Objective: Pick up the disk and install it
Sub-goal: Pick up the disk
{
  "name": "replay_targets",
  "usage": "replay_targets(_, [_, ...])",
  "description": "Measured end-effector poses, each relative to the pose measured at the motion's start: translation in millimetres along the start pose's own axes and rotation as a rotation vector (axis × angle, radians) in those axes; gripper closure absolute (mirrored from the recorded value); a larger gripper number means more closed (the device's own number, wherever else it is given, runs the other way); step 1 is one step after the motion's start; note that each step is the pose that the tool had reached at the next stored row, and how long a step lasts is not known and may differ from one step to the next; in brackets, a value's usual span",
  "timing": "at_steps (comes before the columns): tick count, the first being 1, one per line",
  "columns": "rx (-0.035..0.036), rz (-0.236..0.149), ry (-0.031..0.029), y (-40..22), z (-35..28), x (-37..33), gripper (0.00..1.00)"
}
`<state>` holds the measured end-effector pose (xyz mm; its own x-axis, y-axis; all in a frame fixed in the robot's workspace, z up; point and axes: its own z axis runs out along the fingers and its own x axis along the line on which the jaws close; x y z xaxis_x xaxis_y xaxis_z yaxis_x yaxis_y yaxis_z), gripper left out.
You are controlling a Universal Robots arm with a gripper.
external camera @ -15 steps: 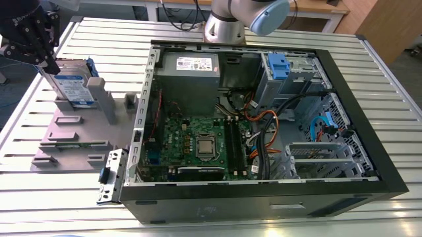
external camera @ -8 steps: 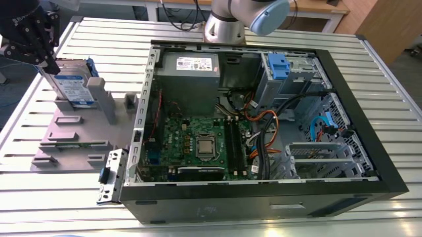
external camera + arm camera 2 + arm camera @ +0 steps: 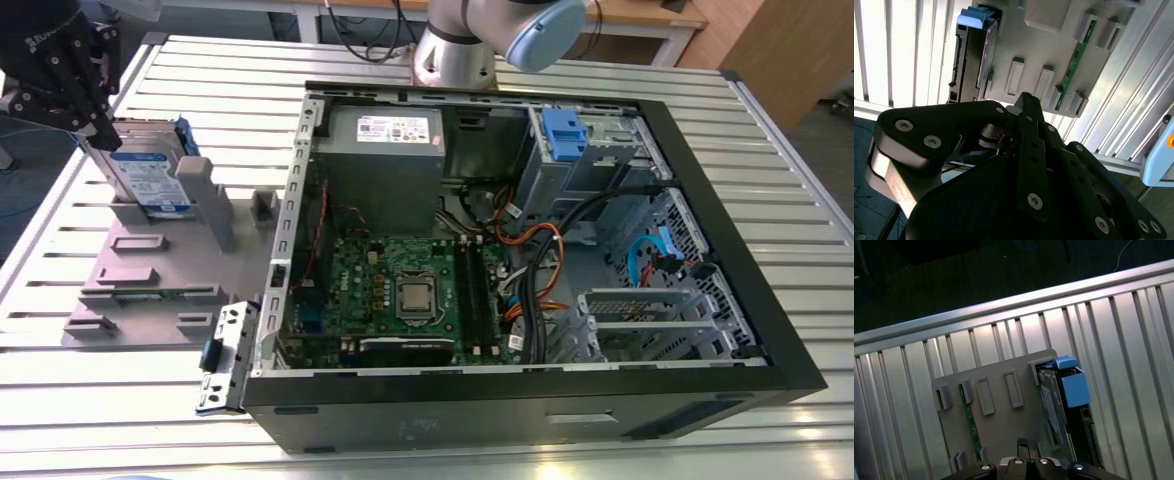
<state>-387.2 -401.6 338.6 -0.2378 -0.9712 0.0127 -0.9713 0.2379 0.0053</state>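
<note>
The disk (image 3: pixel 147 172), silver with a white-and-blue label and a blue frame, stands on edge in a slot of the grey holder plate (image 3: pixel 150 270) at the exterior view's left. My black gripper (image 3: pixel 104 133) hangs just above the disk's top corner. In both wrist views the disk (image 3: pixel 975 55) (image 3: pixel 1055 402) sits in the holder below and to one side of the gripper (image 3: pixel 1026 100) (image 3: pixel 1027 443), apart from it. Nothing is in the gripper.
An open black computer case (image 3: pixel 747 300) lies to the exterior view's right, with a motherboard (image 3: pixel 414 290), cables and a drive bay holding a blue latch (image 3: pixel 566 135). A green memory stick (image 3: pixel 1077 57) stands in the holder. A small metal bracket (image 3: pixel 223 355) lies beside the case on the slatted table (image 3: pixel 107 410).
</note>
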Motion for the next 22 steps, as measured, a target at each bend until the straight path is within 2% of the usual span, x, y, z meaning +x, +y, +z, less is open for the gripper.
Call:
replay_targets(13, [-0.0001, -0.025, -0.0018, 0.3, 0.0, 0.1, 0.89])
replay_targets(14, [-0.0007, -0.026, -0.0039, 0.6, 0.0, 0.2, 0.89])
replay_targets(18, [-0.0055, -0.027, -0.025, 1.7, 0.0, 0.4, 0.89])
replay_targets(22, [-0.0062, -0.047, -0.0282, 1.7, 0.0, 0.4, 0.89])
